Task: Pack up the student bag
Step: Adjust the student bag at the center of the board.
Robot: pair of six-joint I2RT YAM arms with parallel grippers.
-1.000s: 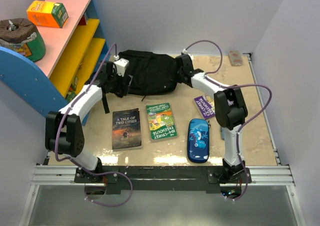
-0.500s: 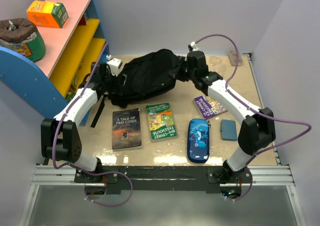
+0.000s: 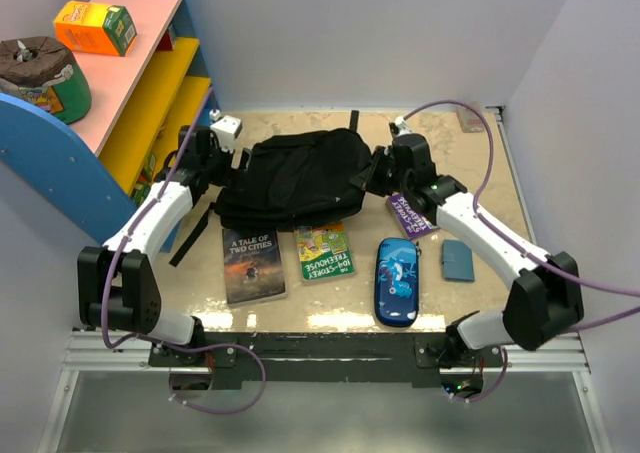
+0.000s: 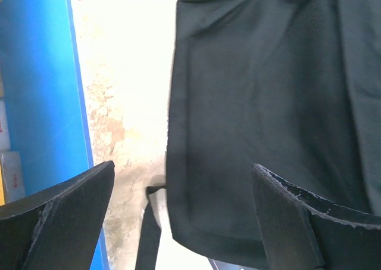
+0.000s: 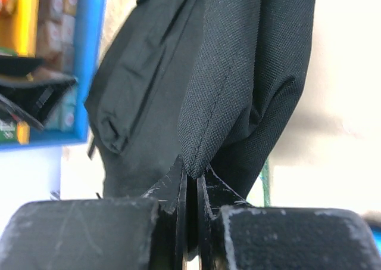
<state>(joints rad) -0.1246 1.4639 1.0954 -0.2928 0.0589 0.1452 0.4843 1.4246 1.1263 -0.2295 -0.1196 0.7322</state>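
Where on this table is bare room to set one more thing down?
Bare table runs behind the student bag, along the far edge, and beyond the right gripper toward the right edge. The near half is crowded: dark book, green book, purple book, pencil case and blue wallet lie close together.

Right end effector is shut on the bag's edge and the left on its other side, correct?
No: the left end effector is open over the student bag, gripping nothing, per the left wrist view. The right end effector is shut on its edge.
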